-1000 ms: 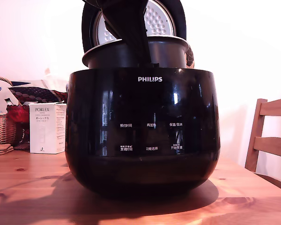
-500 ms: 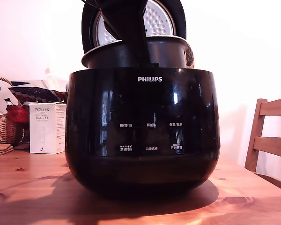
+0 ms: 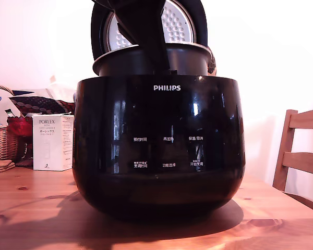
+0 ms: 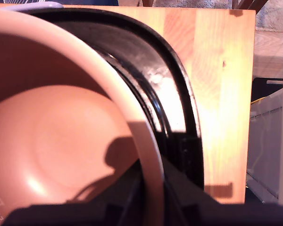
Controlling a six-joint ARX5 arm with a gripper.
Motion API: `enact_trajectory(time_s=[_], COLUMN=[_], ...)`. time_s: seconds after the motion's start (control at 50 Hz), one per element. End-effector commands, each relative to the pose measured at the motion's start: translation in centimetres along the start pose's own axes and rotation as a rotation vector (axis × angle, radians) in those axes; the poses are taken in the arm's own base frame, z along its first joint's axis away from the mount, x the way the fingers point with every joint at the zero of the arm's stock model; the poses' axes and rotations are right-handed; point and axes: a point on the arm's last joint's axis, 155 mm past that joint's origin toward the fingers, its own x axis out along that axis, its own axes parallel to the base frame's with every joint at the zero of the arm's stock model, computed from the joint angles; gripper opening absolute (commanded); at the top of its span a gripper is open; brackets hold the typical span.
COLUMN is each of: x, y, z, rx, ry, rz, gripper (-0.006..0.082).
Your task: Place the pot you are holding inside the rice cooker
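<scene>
Wrist view alone shows the pincer (image 4: 148, 200) apparently clamped on the pot (image 4: 61, 136) rim; exterior shows the rice cooker (image 3: 159, 146) front.

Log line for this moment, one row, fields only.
gripper: shut on pot rim | pot: partly lowered into rice cooker, rim above cooker top, not seated | lid: open | next: probably lower further
</scene>
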Motion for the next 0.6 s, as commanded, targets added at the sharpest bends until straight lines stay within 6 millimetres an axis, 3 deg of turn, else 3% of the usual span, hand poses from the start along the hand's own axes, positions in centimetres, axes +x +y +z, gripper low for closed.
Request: enact_trajectory(time_s=[0.0,0.58], x=[-0.18,-0.20], y=[-1.39,-1.69], z=[0.47,0.19], rx=[0.005,-0.003], ry=[-0.004,0.006], rz=[-0.040,-0.054], gripper=[0.0099,0.0121])
